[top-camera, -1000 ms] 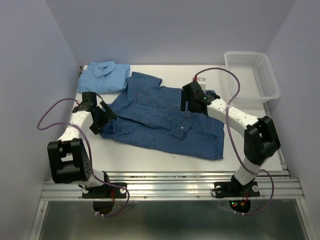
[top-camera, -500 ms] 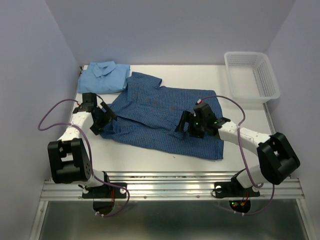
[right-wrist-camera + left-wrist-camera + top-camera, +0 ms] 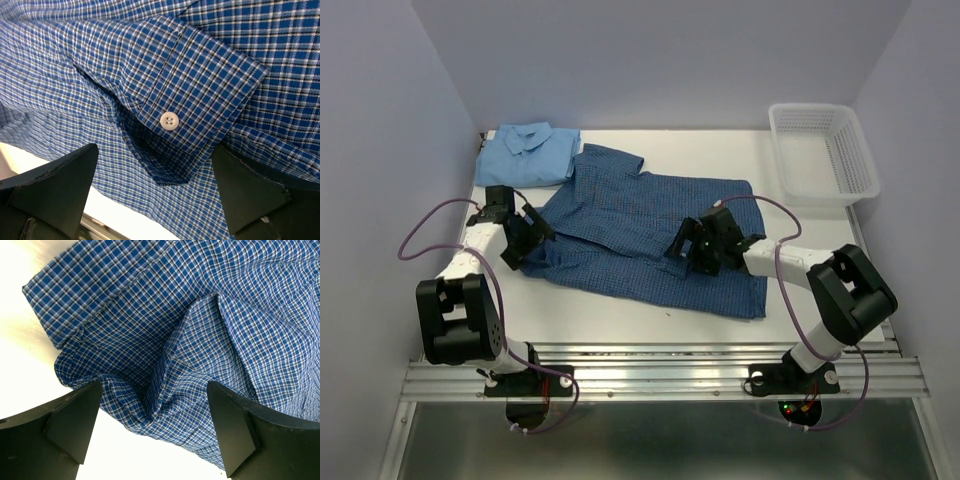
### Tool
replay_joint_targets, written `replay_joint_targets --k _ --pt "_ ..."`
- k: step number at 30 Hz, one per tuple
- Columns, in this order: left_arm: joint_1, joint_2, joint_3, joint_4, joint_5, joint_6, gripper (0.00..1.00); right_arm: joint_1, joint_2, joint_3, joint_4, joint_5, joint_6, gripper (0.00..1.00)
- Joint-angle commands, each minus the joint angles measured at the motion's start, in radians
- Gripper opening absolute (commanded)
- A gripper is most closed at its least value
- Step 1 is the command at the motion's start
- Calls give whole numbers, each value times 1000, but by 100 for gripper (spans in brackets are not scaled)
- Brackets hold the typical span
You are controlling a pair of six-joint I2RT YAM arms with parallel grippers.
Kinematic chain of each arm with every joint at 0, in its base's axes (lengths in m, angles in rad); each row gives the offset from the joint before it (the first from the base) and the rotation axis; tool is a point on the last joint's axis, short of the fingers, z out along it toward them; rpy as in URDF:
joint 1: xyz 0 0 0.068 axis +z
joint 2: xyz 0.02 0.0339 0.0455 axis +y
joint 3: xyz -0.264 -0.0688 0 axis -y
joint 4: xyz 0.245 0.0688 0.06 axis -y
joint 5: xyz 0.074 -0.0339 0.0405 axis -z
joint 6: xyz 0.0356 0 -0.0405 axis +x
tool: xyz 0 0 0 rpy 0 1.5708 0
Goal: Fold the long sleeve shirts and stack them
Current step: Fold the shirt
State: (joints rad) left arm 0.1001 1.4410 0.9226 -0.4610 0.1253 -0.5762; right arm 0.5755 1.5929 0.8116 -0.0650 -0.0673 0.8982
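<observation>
light blue shirt [image 3: 528, 152] folded; checked shirt [image 3: 630, 215] part-folded, not stacked. left gripper [image 3: 525, 240] and right gripper [image 3: 692, 252] both apart, holding nothing.

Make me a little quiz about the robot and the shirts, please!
1. True or false: the left gripper and the right gripper are both shut.
2. Which part of the checked shirt lies under the right gripper? A) collar B) cuff with a button C) pocket
3. Fill in: the light blue shirt lies folded at the table's far ____ corner.
Key: 1 false; 2 B; 3 left.
</observation>
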Motion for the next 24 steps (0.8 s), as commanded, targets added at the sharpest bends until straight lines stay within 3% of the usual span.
replay_joint_targets --k 1,8,11,12,17,22,24 --pt "6 -7 -7 -5 -7 16 99 -43 35 -11 39 61 82 100" --pt "6 16 -43 -13 19 42 99 -80 107 64 36 31 -119 100" --pt "6 15 -93 -7 11 30 99 -91 137 109 36 20 -150 80" --pt "7 15 -100 7 19 27 99 -100 142 115 37 24 -156 64" --pt "6 21 -107 16 37 22 99 -109 148 172 14 49 -194 42" --pt "6 18 -105 16 33 22 99 -109 86 212 -36 8 -213 1" --pt "6 21 -107 13 30 21 99 -109 47 221 -68 -28 -208 1"
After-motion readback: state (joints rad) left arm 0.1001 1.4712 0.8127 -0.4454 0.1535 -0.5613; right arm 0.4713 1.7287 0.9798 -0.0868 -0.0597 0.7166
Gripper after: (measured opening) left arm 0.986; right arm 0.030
